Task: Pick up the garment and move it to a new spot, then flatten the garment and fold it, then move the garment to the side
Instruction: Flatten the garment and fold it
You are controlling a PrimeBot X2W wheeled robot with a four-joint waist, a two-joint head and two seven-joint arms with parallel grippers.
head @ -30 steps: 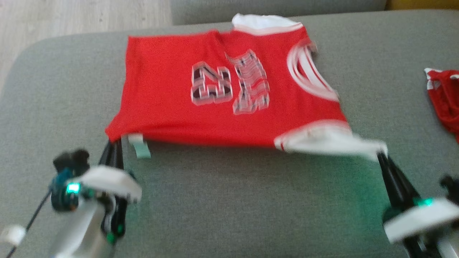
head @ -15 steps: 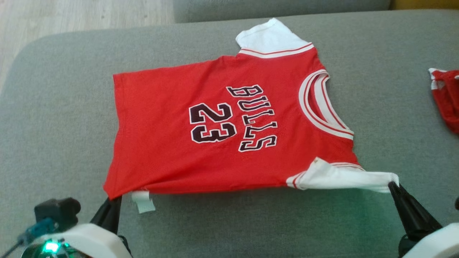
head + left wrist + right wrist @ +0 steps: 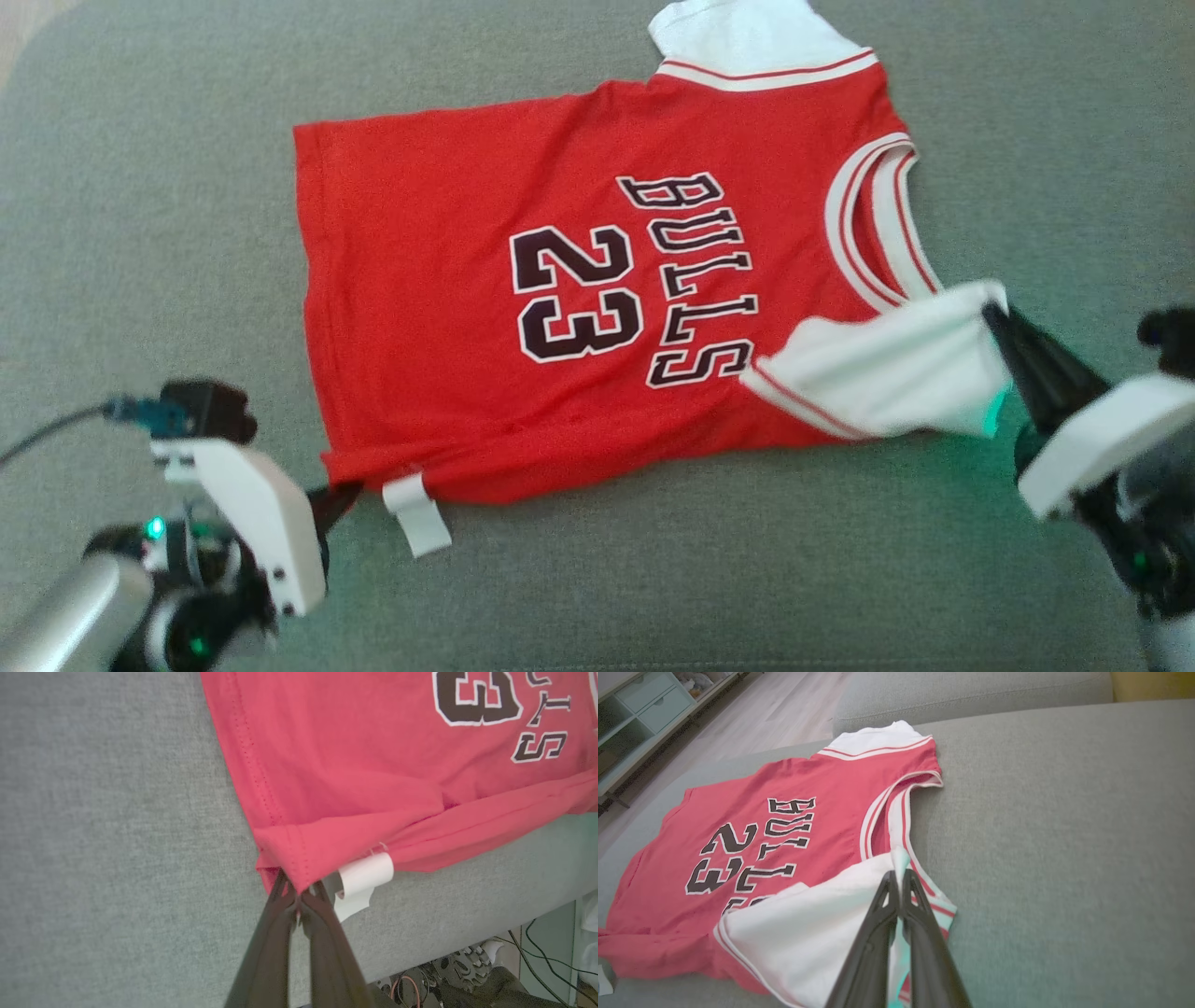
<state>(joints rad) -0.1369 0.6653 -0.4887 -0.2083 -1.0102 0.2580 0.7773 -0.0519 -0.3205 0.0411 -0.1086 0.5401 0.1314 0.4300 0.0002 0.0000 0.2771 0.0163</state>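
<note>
The garment (image 3: 467, 261) is a red jersey with white sleeves and dark "BULLS 23" lettering, spread front-up on the grey cushion (image 3: 140, 187). My left gripper (image 3: 344, 493) is shut on its near hem corner, beside a white care tag (image 3: 417, 515); the left wrist view shows that corner (image 3: 299, 858) pinched between the dark fingers (image 3: 280, 933). My right gripper (image 3: 991, 315) is shut on the near white sleeve (image 3: 887, 373), lifted and folded inward over the red body. In the right wrist view the sleeve (image 3: 808, 933) drapes from the closed fingertips (image 3: 899, 877).
The cushion's front edge (image 3: 467, 933) runs close behind the left gripper, with cables and floor below it. A sofa backrest (image 3: 971, 690) rises beyond the jersey, and wooden floor (image 3: 775, 709) with a pale drawer unit (image 3: 640, 709) lies to the far left.
The jersey's near edge has gone from stretched between my grippers to lying slack on the cushion. My right gripper carried the near sleeve inward over the body. The head camera tilted down, shifting the picture.
</note>
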